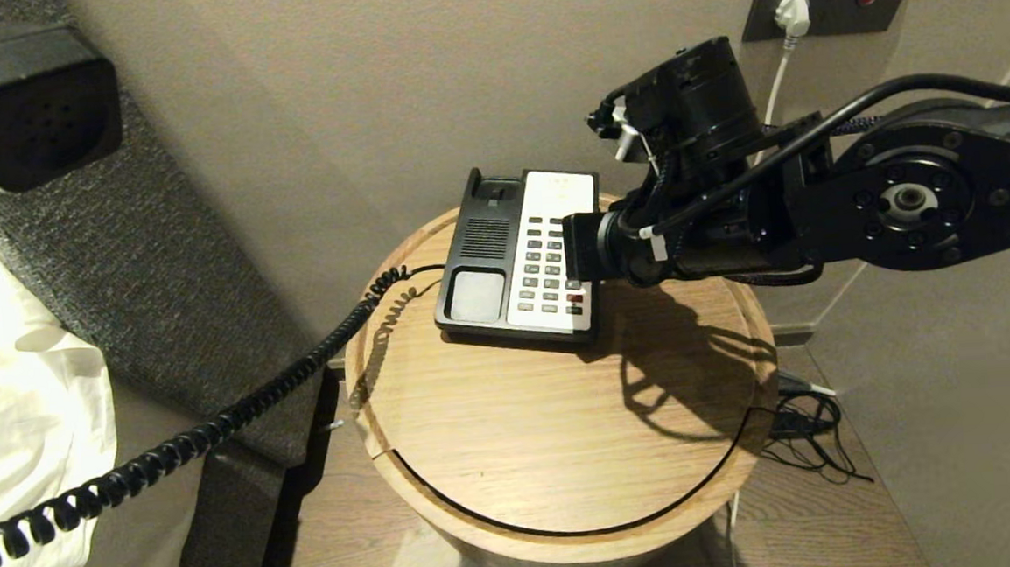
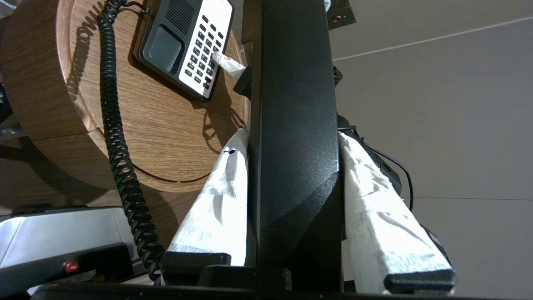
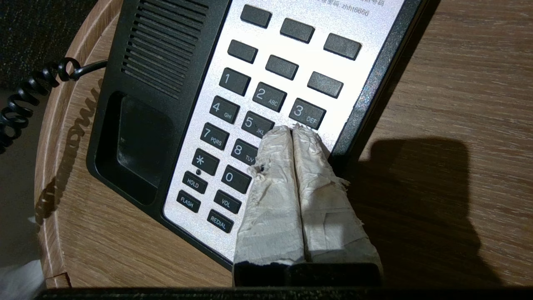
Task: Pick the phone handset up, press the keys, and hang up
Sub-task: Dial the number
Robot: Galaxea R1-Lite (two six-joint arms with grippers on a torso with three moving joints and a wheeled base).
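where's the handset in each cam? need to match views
Head: phone handset top left corner, lifted off the base.
Left wrist: it fills the centre, clamped between the left gripper fingers.
Right wrist: not in it.
Shared landmark: the white keypad.

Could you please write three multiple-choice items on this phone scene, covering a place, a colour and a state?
1. Where is the phone handset?
A. in its cradle
B. in the left gripper, lifted off the phone base
C. lying on the round table

2. What colour is the keypad panel?
A. white
B. red
C. wood brown

3. How do the right gripper's jaws stand?
A. wide open
B. closed on the coiled cord
C. shut together over the keys

Answers: B, the taped jaws clamp its sides away from the table. A, dark keys sit on a white face. C, the tips meet beside key 5.
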